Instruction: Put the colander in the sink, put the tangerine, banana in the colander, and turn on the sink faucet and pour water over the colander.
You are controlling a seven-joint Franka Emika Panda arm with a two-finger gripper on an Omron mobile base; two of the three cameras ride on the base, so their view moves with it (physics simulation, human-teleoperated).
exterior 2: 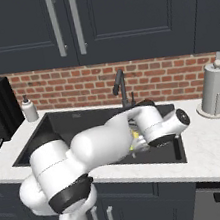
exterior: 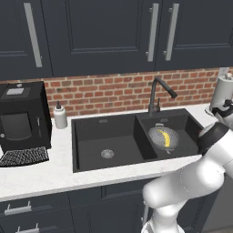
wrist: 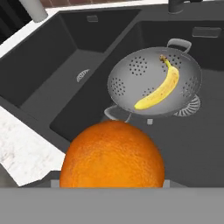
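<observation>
Gripping the small round orange tangerine [wrist: 112, 154] between clenched jaws, above the smaller right basin of the matte black double sink [exterior: 91, 136], near the silvery perforated metal colander [wrist: 131, 74] cradling the curved yellow banana [wrist: 159, 86].

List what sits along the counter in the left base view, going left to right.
Black coffee machine → white soap dispenser → wide left basin → colander holding the banana in the right basin → paper towel roll.
</observation>
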